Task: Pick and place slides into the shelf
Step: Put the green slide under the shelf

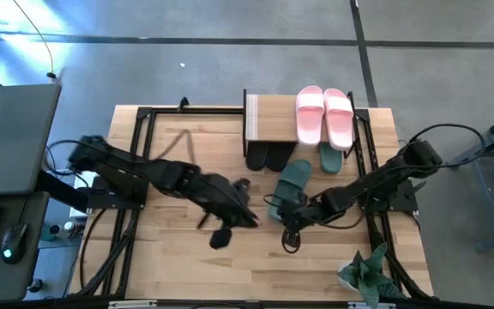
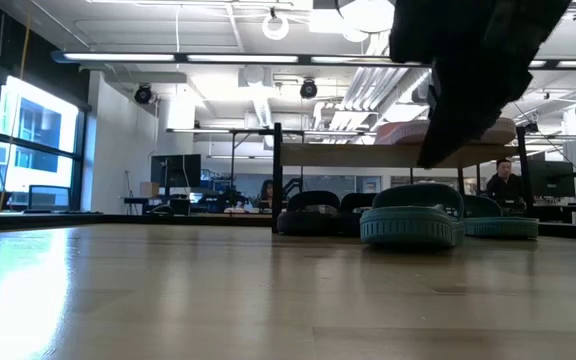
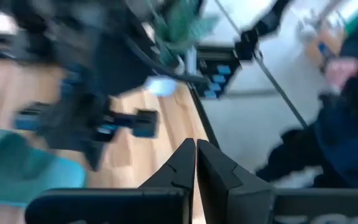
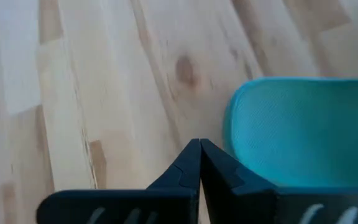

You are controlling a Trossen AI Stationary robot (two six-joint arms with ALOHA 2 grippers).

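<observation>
One green slide lies loose on the table at the shelf's six o'clock, both empty grippers, left and right, pinched together beside it; next the right must stay shut and push it in under the shelf.

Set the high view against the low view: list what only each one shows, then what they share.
Only the high view shows both arms whole, the left gripper over the table, and a plant at the table's corner.

Only the low view shows the room behind, with people at desks, and the shelf's open space from the side.

Both show the right gripper, the pink slides lying on top of the shelf, the black slides under the shelf and a green slide out on the table.
</observation>
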